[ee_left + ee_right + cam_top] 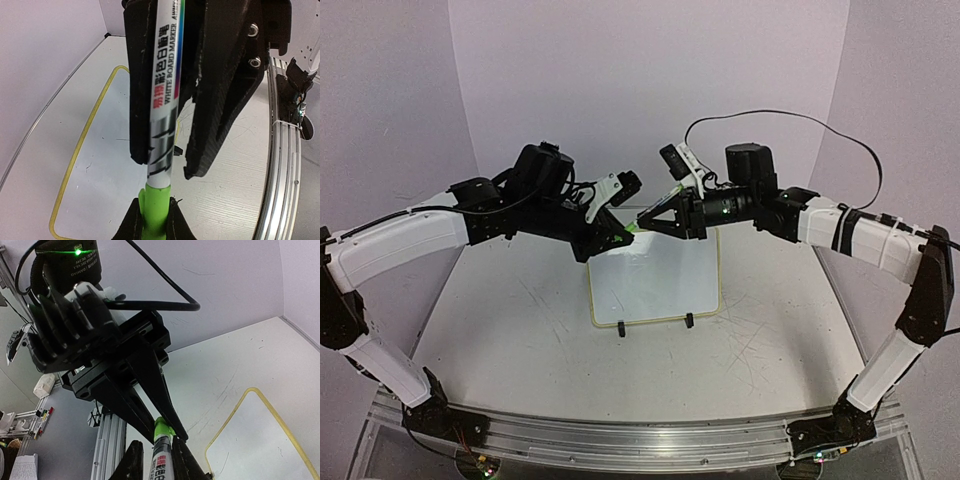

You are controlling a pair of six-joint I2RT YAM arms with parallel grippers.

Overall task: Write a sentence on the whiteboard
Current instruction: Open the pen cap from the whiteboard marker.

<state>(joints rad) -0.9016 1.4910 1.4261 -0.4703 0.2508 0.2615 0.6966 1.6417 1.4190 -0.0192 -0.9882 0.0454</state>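
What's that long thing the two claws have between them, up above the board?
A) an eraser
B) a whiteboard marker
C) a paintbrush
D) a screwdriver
B: it is a whiteboard marker; the left wrist view shows WHITE BOARD MARKER printed on its white barrel, which ends in a green cap.

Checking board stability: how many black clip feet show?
2, on the near edge of the yellow-rimmed white whiteboard: left black clip foot, right black clip foot. Far edge partly hidden.

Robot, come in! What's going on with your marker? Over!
Left hand shut on green cap. Right hand around marker barrel, grip unclear. Whiteboard blank, nothing lying on it.
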